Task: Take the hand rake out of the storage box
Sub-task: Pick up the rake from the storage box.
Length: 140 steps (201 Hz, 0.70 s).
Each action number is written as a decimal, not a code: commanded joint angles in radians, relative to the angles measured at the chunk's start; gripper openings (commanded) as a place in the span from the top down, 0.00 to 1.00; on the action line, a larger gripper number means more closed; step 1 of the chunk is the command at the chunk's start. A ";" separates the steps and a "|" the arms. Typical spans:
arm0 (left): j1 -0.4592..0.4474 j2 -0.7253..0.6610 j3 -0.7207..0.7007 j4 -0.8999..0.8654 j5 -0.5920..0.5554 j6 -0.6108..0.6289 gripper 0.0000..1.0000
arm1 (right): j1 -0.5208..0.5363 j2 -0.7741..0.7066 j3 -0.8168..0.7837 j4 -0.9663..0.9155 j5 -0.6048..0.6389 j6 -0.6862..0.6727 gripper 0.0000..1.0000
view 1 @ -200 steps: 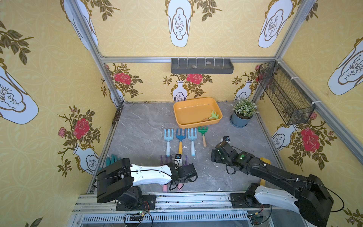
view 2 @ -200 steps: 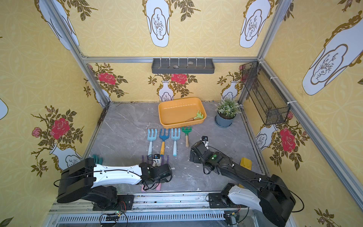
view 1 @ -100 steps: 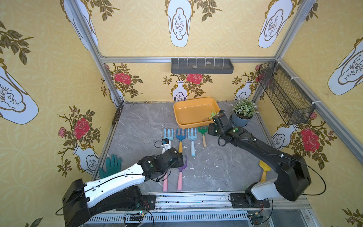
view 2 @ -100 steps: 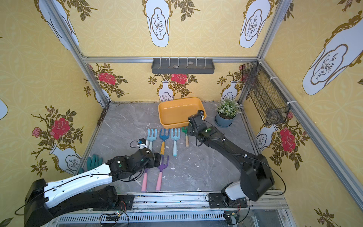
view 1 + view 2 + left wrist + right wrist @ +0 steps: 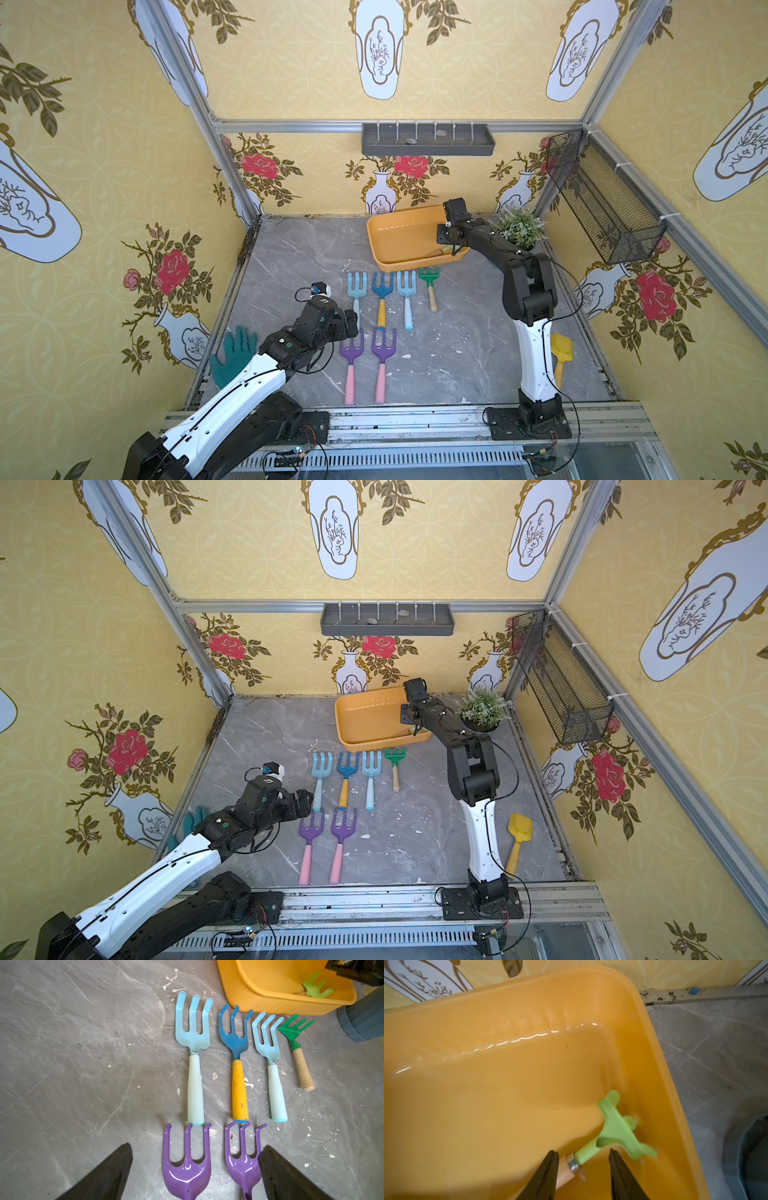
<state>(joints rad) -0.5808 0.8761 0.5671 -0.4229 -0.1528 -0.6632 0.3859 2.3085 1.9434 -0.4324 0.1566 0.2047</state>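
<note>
The storage box (image 5: 376,249) is a shallow orange-yellow tray at the back of the floor, seen in both top views (image 5: 345,729). Inside it lies the hand rake (image 5: 616,1126), with a light green head and a wooden handle, near the box's right end. My right gripper (image 5: 583,1151) reaches into the box, its jaws partly closed on either side of the rake's neck. One finger touches the handle and a gap shows at the other. My left gripper (image 5: 197,1146) hangs open over two purple rakes (image 5: 187,1167), holding nothing.
Three blue rakes (image 5: 382,291) and a dark green one (image 5: 430,282) lie in a row before the box, the purple pair (image 5: 368,357) nearer. A plant pot (image 5: 517,228) stands beside the box. Green glove (image 5: 235,357) left, yellow shovel (image 5: 561,353) right. Grey trough (image 5: 428,139) and mesh basket (image 5: 602,199) hang on the walls.
My right arm has swung from the front of the floor back into the box and its jaws have narrowed around the rake. My left gripper has moved forward, opened and left a purple rake down.
</note>
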 commanded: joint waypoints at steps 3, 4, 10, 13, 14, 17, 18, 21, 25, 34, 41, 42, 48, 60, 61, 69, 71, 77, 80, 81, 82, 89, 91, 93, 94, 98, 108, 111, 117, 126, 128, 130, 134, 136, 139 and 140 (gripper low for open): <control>0.019 0.016 -0.012 0.048 0.051 0.052 0.00 | 0.000 0.079 0.095 -0.035 0.040 -0.079 0.54; 0.019 0.016 -0.013 0.048 0.053 0.052 0.00 | 0.000 0.080 0.096 -0.034 0.042 -0.080 0.54; 0.022 0.019 -0.015 0.053 0.058 0.053 0.00 | -0.001 0.092 0.103 -0.028 0.049 -0.087 0.53; 0.024 0.021 -0.016 0.054 0.059 0.054 0.00 | -0.001 0.095 0.105 -0.022 0.052 -0.090 0.53; 0.025 0.021 -0.016 0.055 0.060 0.054 0.00 | -0.001 0.097 0.106 -0.021 0.054 -0.090 0.53; 0.025 0.022 -0.016 0.058 0.064 0.055 0.00 | -0.002 0.099 0.105 -0.014 0.058 -0.091 0.53; 0.025 0.023 -0.016 0.059 0.065 0.054 0.00 | -0.002 0.100 0.105 -0.012 0.059 -0.091 0.53; 0.027 0.024 -0.017 0.061 0.070 0.053 0.00 | -0.002 0.103 0.104 -0.006 0.061 -0.093 0.53; 0.027 0.024 -0.019 0.066 0.077 0.055 0.00 | -0.004 0.106 0.104 0.004 0.059 -0.097 0.53; 0.027 0.027 -0.023 0.079 0.089 0.057 0.00 | -0.008 0.117 0.108 0.017 0.059 -0.102 0.52; 0.027 0.029 -0.026 0.084 0.093 0.057 0.00 | -0.011 0.125 0.118 0.019 0.065 -0.103 0.52; 0.028 0.029 -0.026 0.084 0.093 0.057 0.00 | -0.011 0.125 0.119 0.020 0.065 -0.104 0.52; 0.029 0.032 -0.026 0.084 0.093 0.058 0.00 | -0.014 0.131 0.126 0.019 0.067 -0.108 0.52; 0.028 0.035 -0.026 0.081 0.088 0.059 0.00 | -0.021 0.140 0.137 0.023 0.075 -0.112 0.51; 0.029 0.035 -0.026 0.081 0.086 0.059 0.00 | -0.021 0.141 0.138 0.023 0.075 -0.112 0.51; 0.028 0.034 -0.026 0.082 0.085 0.059 0.00 | -0.025 0.142 0.138 0.030 0.071 -0.121 0.51; 0.028 0.034 -0.027 0.082 0.084 0.059 0.00 | -0.026 0.143 0.140 0.032 0.070 -0.123 0.51; 0.028 0.034 -0.027 0.084 0.083 0.059 0.00 | -0.029 0.143 0.141 0.035 0.068 -0.124 0.50; 0.029 0.035 -0.027 0.084 0.083 0.059 0.00 | -0.032 0.144 0.141 0.036 0.063 -0.122 0.50; 0.029 0.035 -0.027 0.084 0.083 0.059 0.00 | -0.032 0.144 0.141 0.037 0.061 -0.123 0.50; 0.029 0.035 -0.027 0.084 0.083 0.059 0.00 | -0.033 0.143 0.141 0.038 0.058 -0.122 0.50; 0.028 0.035 -0.027 0.084 0.081 0.058 0.00 | -0.044 0.141 0.138 0.047 0.026 -0.116 0.50; 0.029 0.035 -0.027 0.084 0.081 0.057 0.00 | -0.047 0.140 0.137 0.050 0.017 -0.114 0.50; 0.029 0.034 -0.027 0.084 0.082 0.058 0.00 | -0.050 0.139 0.134 0.053 0.008 -0.112 0.50; 0.029 0.034 -0.027 0.085 0.081 0.057 0.00 | -0.051 0.139 0.133 0.054 0.003 -0.111 0.50; 0.030 0.034 -0.028 0.086 0.081 0.056 0.00 | -0.056 0.138 0.128 0.062 -0.011 -0.109 0.50; 0.030 0.034 -0.030 0.091 0.080 0.054 0.00 | -0.063 0.134 0.115 0.077 -0.035 -0.109 0.50; 0.030 0.033 -0.030 0.091 0.080 0.055 0.00 | -0.063 0.133 0.110 0.084 -0.039 -0.111 0.49; 0.030 0.036 -0.029 0.092 0.077 0.055 0.00 | -0.064 0.131 0.102 0.096 -0.043 -0.117 0.49; 0.030 0.042 -0.027 0.090 0.075 0.055 0.00 | -0.066 0.139 0.105 0.102 -0.056 -0.122 0.48; 0.029 0.044 -0.026 0.090 0.073 0.054 0.00 | -0.067 0.142 0.108 0.102 -0.060 -0.122 0.48; 0.031 0.046 -0.026 0.090 0.073 0.055 0.00 | -0.068 0.144 0.112 0.099 -0.063 -0.122 0.48; 0.032 0.049 -0.026 0.091 0.073 0.054 0.00 | -0.070 0.153 0.120 0.097 -0.068 -0.121 0.48; 0.031 0.051 -0.026 0.092 0.073 0.054 0.00 | -0.071 0.157 0.124 0.093 -0.070 -0.120 0.48; 0.032 0.053 -0.024 0.092 0.074 0.054 0.00 | -0.072 0.162 0.131 0.090 -0.071 -0.119 0.48; 0.032 0.054 -0.024 0.092 0.073 0.054 0.00 | -0.073 0.164 0.133 0.088 -0.071 -0.119 0.48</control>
<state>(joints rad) -0.5526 0.9161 0.5457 -0.3523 -0.0753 -0.6178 0.3168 2.4504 2.0502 -0.3824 0.1371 0.0994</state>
